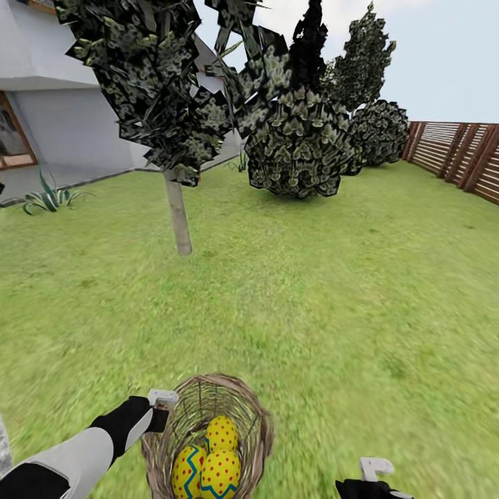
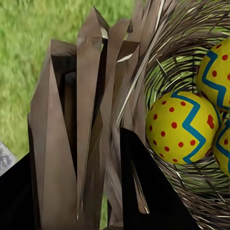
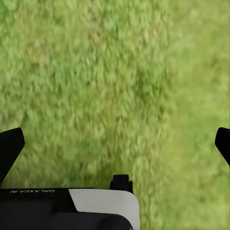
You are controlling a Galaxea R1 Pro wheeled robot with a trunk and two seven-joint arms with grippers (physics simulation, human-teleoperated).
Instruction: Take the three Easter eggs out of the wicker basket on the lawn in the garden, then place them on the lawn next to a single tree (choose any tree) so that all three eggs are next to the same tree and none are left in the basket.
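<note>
We see our left pincer [image 1: 161,409] touching the wicker basket [image 1: 253,416] at its left rim; whether it pinches the weave we cannot tell. All three Easter eggs [image 1: 220,473] lie inside the basket. The tree [image 1: 179,218] stands well beyond. Our right pincer [image 3: 115,143] hangs spread over bare grass.

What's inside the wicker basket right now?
Three Easter eggs lie together inside the wicker basket, yellow with red dots and blue zigzags. The basket floor beneath them is covered by the eggs.
</note>
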